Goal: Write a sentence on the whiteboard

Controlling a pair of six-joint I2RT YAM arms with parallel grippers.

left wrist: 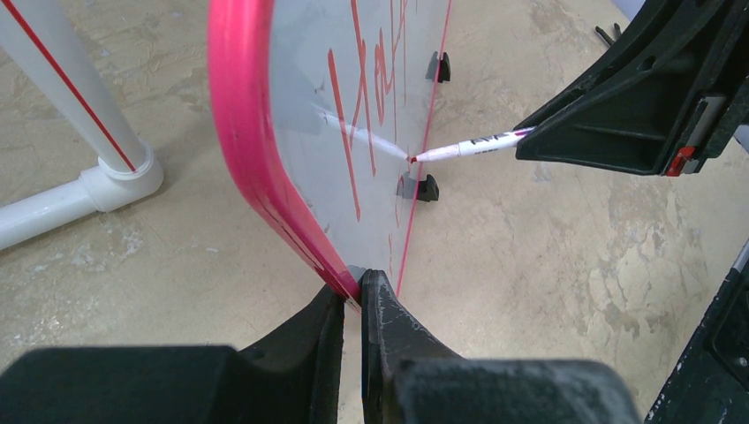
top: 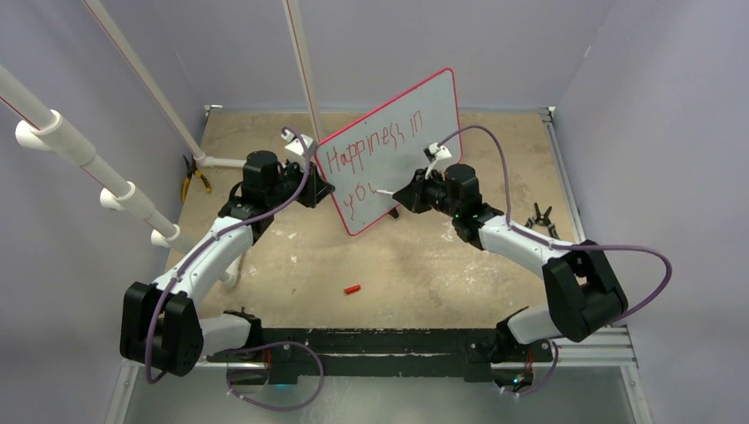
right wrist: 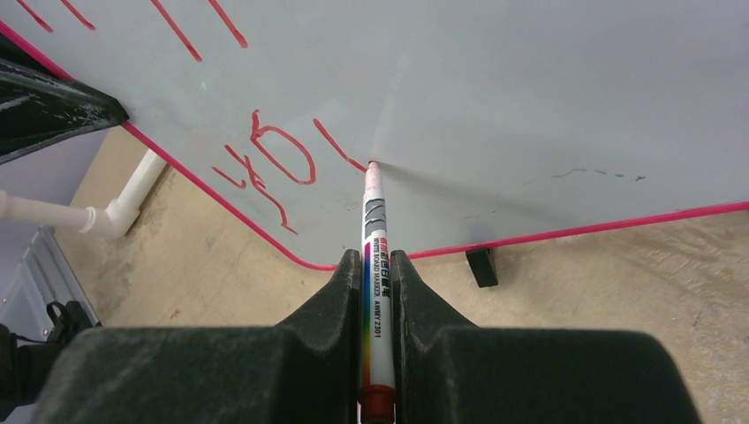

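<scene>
The large pale whiteboard with a thin red rim (top: 439, 99) stands tilted up on the sandy table (top: 424, 265), towards its far side. The left gripper (left wrist: 353, 296) is closed tightly on the rim at the board's lower left edge and holds it. The right gripper (right wrist: 378, 265) is closed around a white marker with a rainbow-striped label (right wrist: 378, 231), whose red tip touches the board surface.

The red handwritten sentence (top: 380, 141) is only partly done, I think. The first line reads "Happiness in". On the second line I see "yo" and one slanted stroke of the next letter, where the tip rests. So I judge that the rest of this word, and anything after it, is left to write.

To the right of the tip there is wide bare surface up to the far edge of the board. Below, the red rim runs quite near under the lettering, so the line should not sink lower. A small black foot (right wrist: 481, 265) stands under that rim. A white pole (top: 300, 62) rises just beside the board's upper left corner. A small red cap (top: 353, 289) lies on the table, well apart from both arms.
</scene>
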